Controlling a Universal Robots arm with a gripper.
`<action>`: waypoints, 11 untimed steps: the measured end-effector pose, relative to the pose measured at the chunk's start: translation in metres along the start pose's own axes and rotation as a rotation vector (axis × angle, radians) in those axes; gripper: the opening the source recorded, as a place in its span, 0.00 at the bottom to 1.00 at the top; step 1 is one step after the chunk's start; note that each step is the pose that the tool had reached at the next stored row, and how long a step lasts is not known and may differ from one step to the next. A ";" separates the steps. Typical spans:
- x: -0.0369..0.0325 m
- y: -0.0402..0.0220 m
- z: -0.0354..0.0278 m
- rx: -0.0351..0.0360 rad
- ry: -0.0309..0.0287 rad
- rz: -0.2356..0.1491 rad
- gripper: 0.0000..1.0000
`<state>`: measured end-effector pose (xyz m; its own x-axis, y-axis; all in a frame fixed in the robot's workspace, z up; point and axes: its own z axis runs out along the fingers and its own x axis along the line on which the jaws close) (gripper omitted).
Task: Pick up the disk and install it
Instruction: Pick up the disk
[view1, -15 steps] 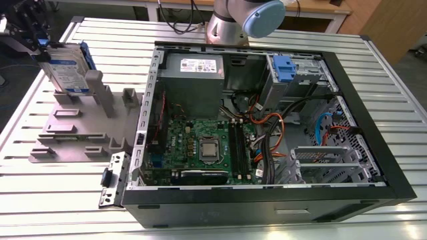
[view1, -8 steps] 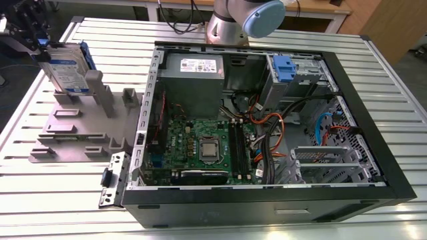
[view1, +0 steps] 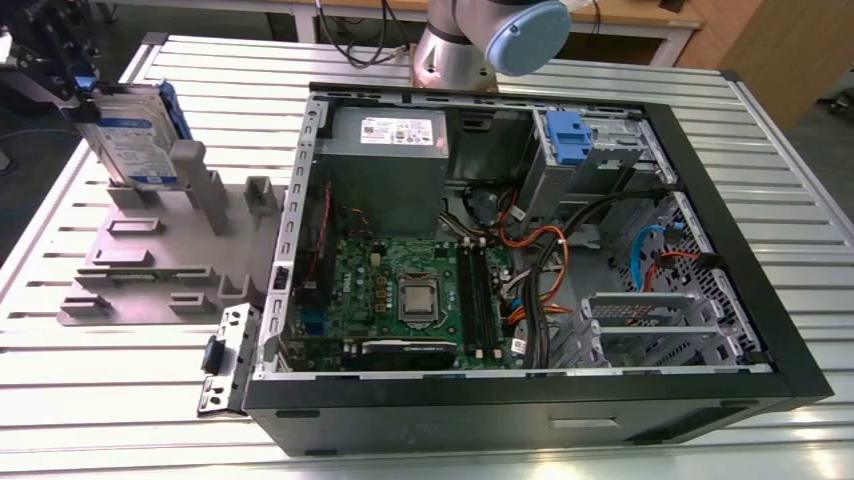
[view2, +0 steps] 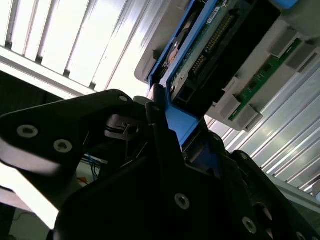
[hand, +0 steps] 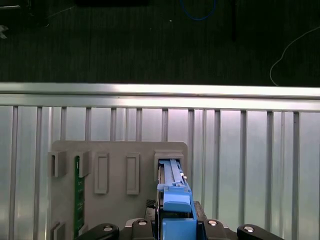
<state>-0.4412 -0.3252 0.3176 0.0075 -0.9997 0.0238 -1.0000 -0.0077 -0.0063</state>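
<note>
The disk (view1: 134, 135), a silver-grey drive with a white-and-blue label in a blue bracket, stands on edge at the far slot of the grey holder (view1: 147, 290), at the exterior view's left. My gripper (view1: 78, 88) is shut on its upper end. In the first wrist view the blue bracket of the disk (hand: 173, 192) runs out from between my gripper (hand: 173, 227) toward the holder's slot (hand: 170, 159). In the second wrist view a black finger (view2: 161, 131) presses the blue edge of the disk (view2: 182, 120). Whether the disk's lower edge rests in the slot I cannot tell.
An open computer case (view1: 534, 405) lies on the slatted metal table (view1: 120, 400), at the exterior view's right of the holder. Inside are a motherboard (view1: 414, 290), a grey power supply (view1: 387, 140), cables and a bay with a blue tab (view1: 567, 135). A green circuit strip (hand: 78, 195) sits in the holder.
</note>
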 end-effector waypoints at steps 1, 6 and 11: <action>0.0000 0.0000 -0.0004 0.0000 0.0000 0.000 0.36; 0.0000 -0.0001 -0.0023 0.0002 -0.0001 0.000 0.36; 0.0001 -0.0001 -0.0029 0.0000 0.0000 0.000 0.36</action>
<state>-0.4411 -0.3252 0.3205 0.0075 -0.9997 0.0237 -1.0000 -0.0077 -0.0064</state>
